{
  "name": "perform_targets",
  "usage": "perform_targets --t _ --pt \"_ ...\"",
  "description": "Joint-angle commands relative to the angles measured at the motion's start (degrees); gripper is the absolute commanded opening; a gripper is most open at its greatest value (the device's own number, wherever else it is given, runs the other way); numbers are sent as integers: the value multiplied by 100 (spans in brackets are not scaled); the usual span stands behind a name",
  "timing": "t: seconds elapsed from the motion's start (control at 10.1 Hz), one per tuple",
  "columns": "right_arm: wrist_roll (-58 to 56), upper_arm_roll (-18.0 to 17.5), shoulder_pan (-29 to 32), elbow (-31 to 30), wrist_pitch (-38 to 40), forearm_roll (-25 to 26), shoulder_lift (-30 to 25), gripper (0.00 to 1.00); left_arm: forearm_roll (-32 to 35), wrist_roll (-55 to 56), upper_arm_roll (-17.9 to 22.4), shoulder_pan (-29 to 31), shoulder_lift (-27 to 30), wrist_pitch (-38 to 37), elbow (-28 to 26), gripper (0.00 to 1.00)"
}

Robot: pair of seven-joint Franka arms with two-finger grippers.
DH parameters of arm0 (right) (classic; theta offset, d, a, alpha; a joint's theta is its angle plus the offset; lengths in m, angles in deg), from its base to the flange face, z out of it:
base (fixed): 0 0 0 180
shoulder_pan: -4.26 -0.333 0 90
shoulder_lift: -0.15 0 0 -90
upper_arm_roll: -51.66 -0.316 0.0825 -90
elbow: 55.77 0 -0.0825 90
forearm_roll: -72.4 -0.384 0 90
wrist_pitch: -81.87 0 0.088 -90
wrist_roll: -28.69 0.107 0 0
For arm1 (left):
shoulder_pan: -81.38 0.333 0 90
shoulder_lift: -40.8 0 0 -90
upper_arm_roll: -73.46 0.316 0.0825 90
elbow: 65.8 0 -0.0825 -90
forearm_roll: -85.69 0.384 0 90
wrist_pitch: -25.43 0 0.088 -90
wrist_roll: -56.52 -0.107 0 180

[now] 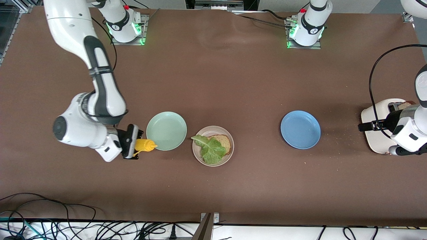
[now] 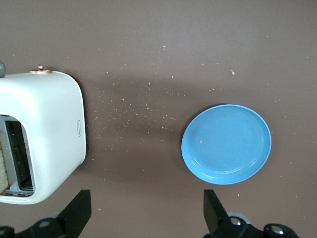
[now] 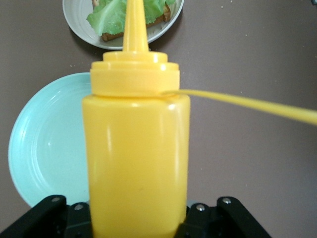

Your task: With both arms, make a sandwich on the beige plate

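Observation:
The beige plate (image 1: 224,161) sits mid-table with one toasted bread slice (image 1: 224,141) on it. A green lettuce leaf (image 1: 210,149) lies over that slice; both show again as bread (image 3: 111,35) and lettuce (image 3: 106,17). My right gripper (image 1: 136,145) is shut on a yellow squeeze bottle (image 1: 145,145) beside the mint-green plate, nozzle pointing toward the beige plate. In the right wrist view the bottle (image 3: 134,148) fills the middle. My left gripper (image 1: 367,126) hangs open by the toaster, its fingers wide apart over bare table (image 2: 147,210), holding nothing.
A mint-green plate (image 1: 166,130) lies next to the beige plate, toward the right arm's end. A blue plate (image 1: 300,129) lies toward the left arm's end. A white toaster (image 1: 378,128) with a bread slice (image 1: 404,105) in its slot stands at that end, crumbs scattered around.

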Motion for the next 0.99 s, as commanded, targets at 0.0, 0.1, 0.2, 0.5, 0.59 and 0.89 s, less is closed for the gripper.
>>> perform_targets --t 0.0,0.1,0.2,0.5,0.59,0.89 --pt "1309 47 -567 50 -299 1080 41 0 174 -30 0 4 74 -85 -53 100" --pt "1969 47 -770 59 -353 1573 67 0 174 -30 0 22 74 -85 -45 100" --pt "2463 47 -981 59 -423 1961 94 0 174 -21 9 30 74 -85 -45 100" --pt "3930 47 -1579 59 -529 3349 313 0 244 -65 280 74 74 -85 -27 100" --pt "4336 47 -1755 59 -520 3780 375 0 541 -100 386 83 74 -77 -18 100" --pt "5085 38 -2090 59 -511 4609 630 0 983 -1369 387 704 13 -15 -1 100"
